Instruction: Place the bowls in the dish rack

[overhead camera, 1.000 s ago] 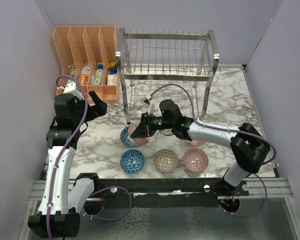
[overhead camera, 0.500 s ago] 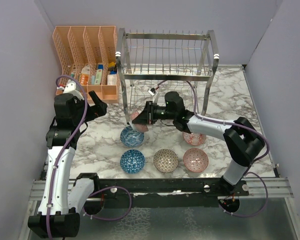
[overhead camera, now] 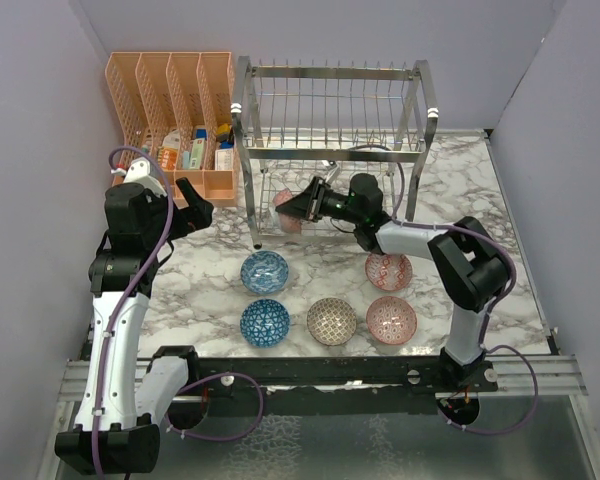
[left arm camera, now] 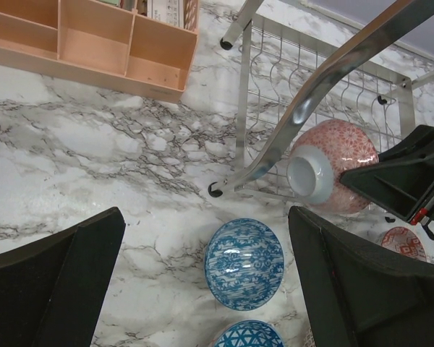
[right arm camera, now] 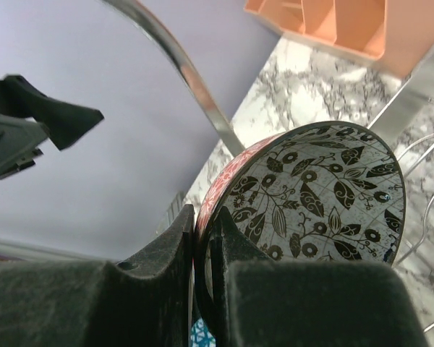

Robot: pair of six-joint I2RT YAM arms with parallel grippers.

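My right gripper (overhead camera: 307, 207) is shut on the rim of a bowl (overhead camera: 287, 212) that is red outside and dark-and-white inside (right arm camera: 318, 195). It holds the bowl on its side at the front left of the lower tier of the metal dish rack (overhead camera: 330, 120). The left wrist view shows that bowl (left arm camera: 333, 163) behind the rack's curved post (left arm camera: 315, 94). My left gripper (overhead camera: 195, 212) is open and empty, left of the rack and above the marble. Two blue bowls (overhead camera: 264, 271) (overhead camera: 265, 322), a brown-beige one (overhead camera: 332, 320) and two pink-red ones (overhead camera: 391, 318) (overhead camera: 388, 270) sit on the table.
An orange mesh organizer (overhead camera: 170, 100) with small items stands at the back left, close to the rack's left side. The rack's front left foot (left arm camera: 215, 190) stands just behind the nearer blue bowl (left arm camera: 244, 263). Purple walls close in the table on three sides.
My right gripper has carried the bowl from above the blue bowl back and up to the rack's lower tier. The left arm has barely moved.
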